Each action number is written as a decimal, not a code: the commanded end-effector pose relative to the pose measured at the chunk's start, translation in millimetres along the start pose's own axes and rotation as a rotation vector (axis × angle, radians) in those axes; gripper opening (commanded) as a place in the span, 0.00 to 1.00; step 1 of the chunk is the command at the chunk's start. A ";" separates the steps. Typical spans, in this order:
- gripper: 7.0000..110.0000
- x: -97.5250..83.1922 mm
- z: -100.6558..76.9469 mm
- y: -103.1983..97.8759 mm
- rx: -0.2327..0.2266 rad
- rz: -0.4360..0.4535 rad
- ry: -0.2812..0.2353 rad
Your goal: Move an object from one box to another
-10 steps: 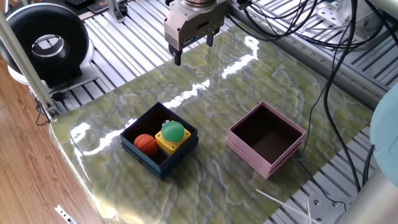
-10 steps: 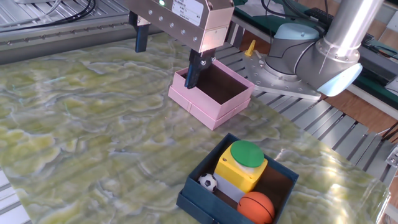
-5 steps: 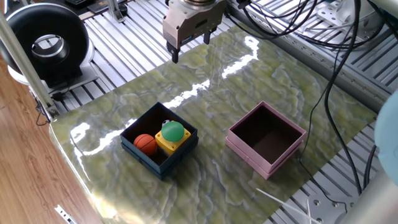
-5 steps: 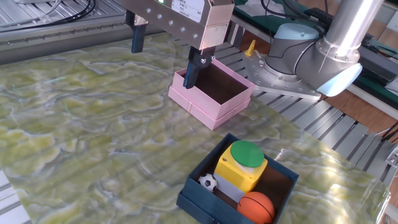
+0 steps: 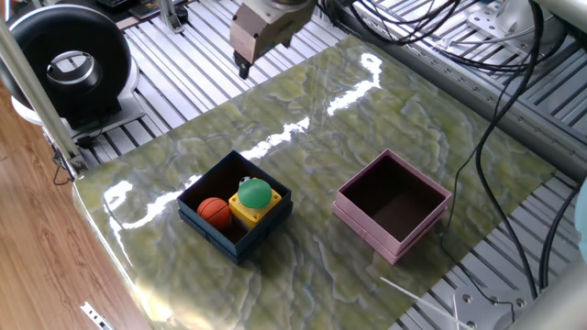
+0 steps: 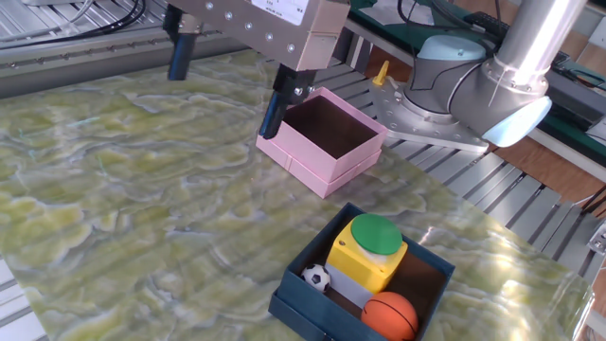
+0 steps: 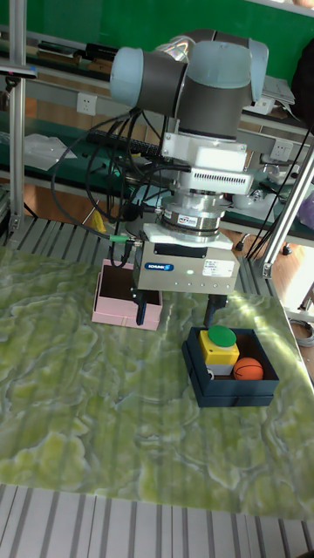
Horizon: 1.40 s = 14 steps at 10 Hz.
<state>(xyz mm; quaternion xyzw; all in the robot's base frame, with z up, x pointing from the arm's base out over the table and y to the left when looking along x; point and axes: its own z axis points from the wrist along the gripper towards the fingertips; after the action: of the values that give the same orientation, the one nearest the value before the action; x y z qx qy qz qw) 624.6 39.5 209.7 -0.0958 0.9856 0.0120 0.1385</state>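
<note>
A navy box (image 6: 301, 305) holding a green-capped yellow button (image 6: 368, 249), an orange ball (image 6: 389, 315) and a tiny soccer ball (image 6: 316, 277) sits on the tabletop (image 6: 114, 208) well below the empty tool (image 6: 223, 80), fingers apart, beside the pink box (image 6: 327, 152).

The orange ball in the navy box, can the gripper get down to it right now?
Probably yes. The orange ball lies uncovered in the open-topped navy box, and the gripper is open, though the yellow block sits close beside it.

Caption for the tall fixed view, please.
Open gripper hovering between square pink box and navy-blue box of toys.
</note>
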 end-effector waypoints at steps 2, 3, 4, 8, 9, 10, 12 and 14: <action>0.36 -45.3 -7.0 -4.1 0.034 -0.076 -0.174; 0.36 -50.8 -9.8 1.4 0.012 -0.078 -0.199; 0.36 -58.5 -17.2 15.5 -0.042 -0.090 -0.222; 0.36 -82.5 -25.9 27.1 -0.041 -0.185 -0.306; 0.36 -80.8 -25.1 29.1 -0.037 -0.193 -0.295; 0.36 -79.9 -25.3 33.7 -0.042 -0.190 -0.294; 0.36 -74.2 -24.4 37.1 -0.034 -0.193 -0.265; 0.36 -74.6 -21.3 43.7 -0.045 -0.186 -0.264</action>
<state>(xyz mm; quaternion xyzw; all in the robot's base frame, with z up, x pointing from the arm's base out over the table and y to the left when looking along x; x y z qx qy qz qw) 681.7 86.7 250.4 -0.1887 0.9450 0.0254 0.2660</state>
